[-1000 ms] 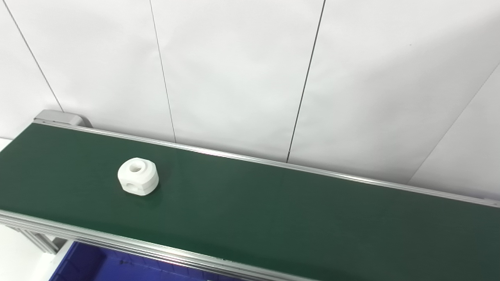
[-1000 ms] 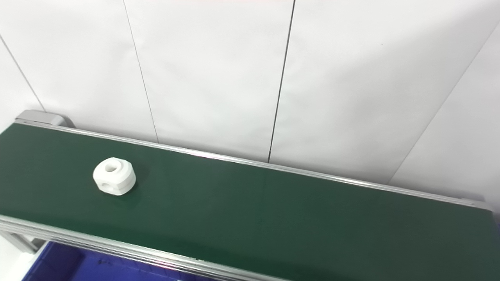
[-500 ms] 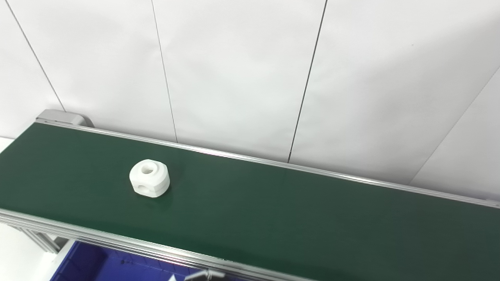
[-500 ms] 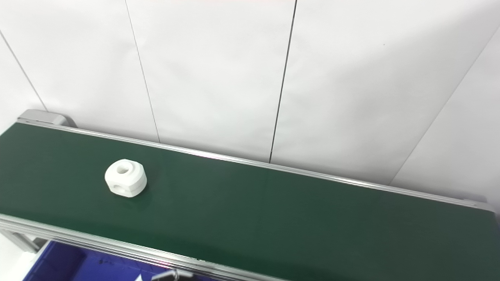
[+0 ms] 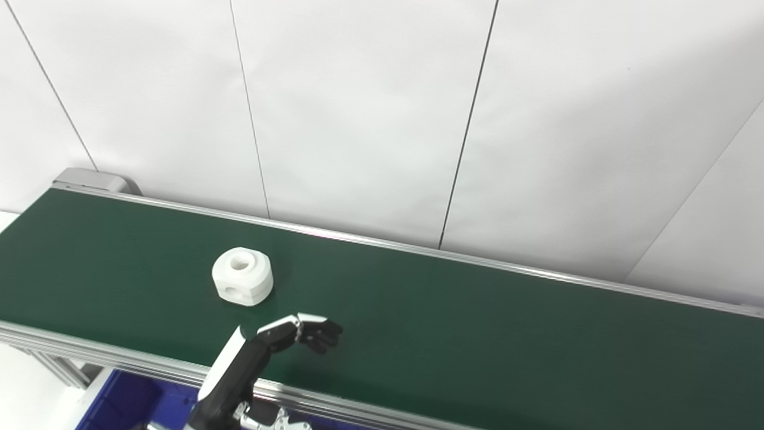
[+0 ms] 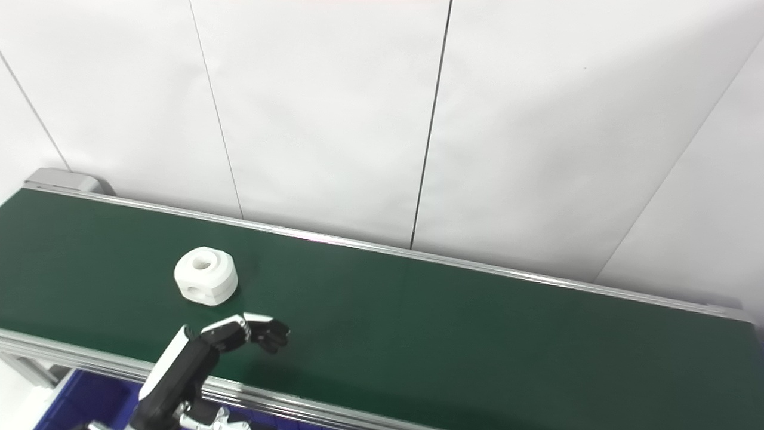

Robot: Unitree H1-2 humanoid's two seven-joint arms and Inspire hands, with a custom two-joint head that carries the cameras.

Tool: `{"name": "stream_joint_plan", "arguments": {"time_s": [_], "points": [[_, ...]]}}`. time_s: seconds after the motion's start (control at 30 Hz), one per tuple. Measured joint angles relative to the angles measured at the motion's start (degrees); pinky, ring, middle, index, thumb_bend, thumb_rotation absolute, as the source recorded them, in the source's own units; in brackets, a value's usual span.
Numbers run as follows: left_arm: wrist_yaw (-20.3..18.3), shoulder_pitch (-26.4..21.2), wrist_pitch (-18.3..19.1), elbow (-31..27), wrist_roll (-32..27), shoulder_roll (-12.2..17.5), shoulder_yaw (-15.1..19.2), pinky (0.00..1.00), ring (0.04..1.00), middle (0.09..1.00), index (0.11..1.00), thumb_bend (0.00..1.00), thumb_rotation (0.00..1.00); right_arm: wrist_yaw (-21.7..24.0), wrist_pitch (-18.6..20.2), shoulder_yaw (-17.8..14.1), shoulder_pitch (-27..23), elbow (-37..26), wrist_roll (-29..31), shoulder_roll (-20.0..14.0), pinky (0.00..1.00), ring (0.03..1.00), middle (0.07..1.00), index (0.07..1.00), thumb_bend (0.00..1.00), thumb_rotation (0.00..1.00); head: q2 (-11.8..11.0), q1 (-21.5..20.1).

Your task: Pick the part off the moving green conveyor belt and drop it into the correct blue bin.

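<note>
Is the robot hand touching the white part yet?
No. The left robot hand is apart from the white part, green belt between them.

We are in what looks like an industrial test cell or lab. A green conveyor belt (image 5: 418,322) in an aluminium frame (image 5: 358,412) runs along plain white wall panels (image 5: 358,113), and a blue bin (image 5: 137,406) sits below its near edge.

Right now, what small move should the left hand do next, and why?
Probably reach a little forward and left, toward the white part. The left hand holds nothing and hovers over the green belt, nearer the robot than the part and apart from it.
</note>
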Motion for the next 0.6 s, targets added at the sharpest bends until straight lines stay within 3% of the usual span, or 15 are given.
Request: {"name": "stream_joint_plan", "arguments": {"time_s": [0.23, 0.43, 0.6], "points": [[-5.6, -3.6, 0.0, 2.9, -0.1, -2.3, 2.9, 0.65, 0.697, 0.748, 0.736, 0.93, 0.26, -0.2, 0.0, -0.1, 0.1, -0.1, 0.0, -0.1, 0.76, 0.799, 0.816, 0.884, 0.85, 0.4, 2.0, -4.3], [-8.5, -9.5, 0.0, 5.5, 2.8, -5.4, 4.7, 0.7, 0.768, 0.796, 0.778, 0.85, 0.3, 0.2, 0.0, -0.8, 0.1, -1.8, 0.3, -0.3, 0.77, 0.799, 0.821, 0.884, 0.85, 0.39, 3.7, -4.2], [-12.6, -13.1, 0.0, 8.8, 5.2, -6.5, 6.5, 0.75, 0.804, 0.823, 0.799, 0.82, 0.27, 0.2, 0.0, -0.9, 0.1, -2.4, 0.3, -0.9, 0.77, 0.802, 0.823, 0.891, 0.86, 0.36, 6.3, -3.5]]}}
